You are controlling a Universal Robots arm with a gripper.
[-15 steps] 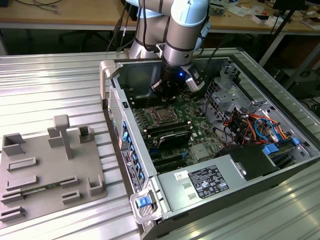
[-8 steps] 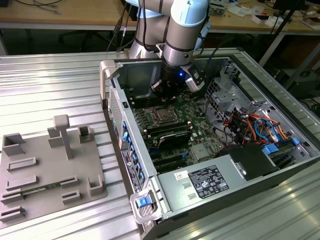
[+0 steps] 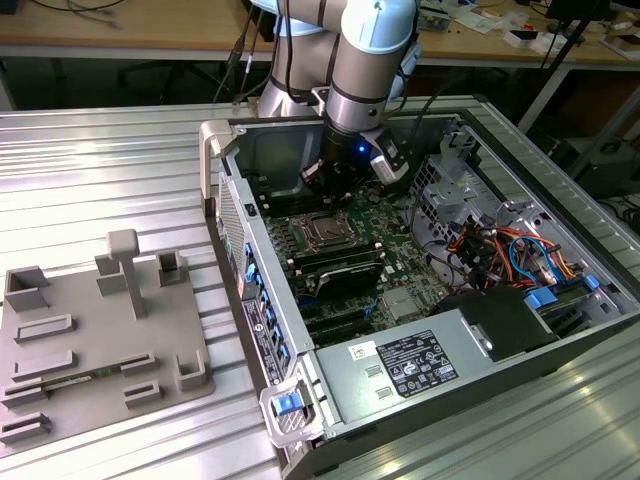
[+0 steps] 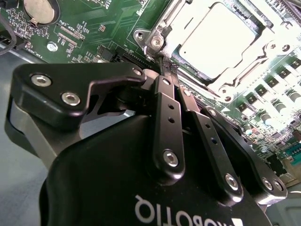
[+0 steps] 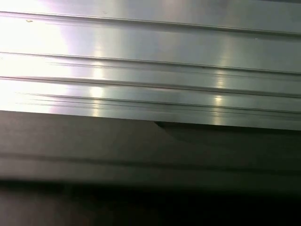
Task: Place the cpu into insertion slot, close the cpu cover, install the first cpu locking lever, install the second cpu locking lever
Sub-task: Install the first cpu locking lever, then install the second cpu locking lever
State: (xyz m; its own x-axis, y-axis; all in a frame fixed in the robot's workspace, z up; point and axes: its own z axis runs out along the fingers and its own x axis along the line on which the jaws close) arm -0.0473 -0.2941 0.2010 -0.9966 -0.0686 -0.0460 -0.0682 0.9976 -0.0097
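The cpu (image 4: 218,37) lies flat in the insertion slot (image 4: 151,29), its silver top bright. The cpu cover (image 4: 263,52) lies down around it as a metal frame. In the second wrist view my gripper (image 4: 165,75) is shut, its black fingers (image 4: 167,122) pressed together. Their tips sit at the socket's corner against a thin locking lever rod (image 4: 162,60). In the exterior view the gripper (image 3: 330,185) hangs inside the open computer case just behind the cpu (image 3: 322,232).
Long black memory slots (image 3: 335,262) run beside the socket. A power supply (image 3: 415,360) and coloured cables (image 3: 500,250) fill the exterior view's right. A grey fixture plate (image 3: 90,340) lies on the ribbed metal table (image 5: 150,56) at the exterior view's left. A coin battery (image 4: 40,9) sits on the board.
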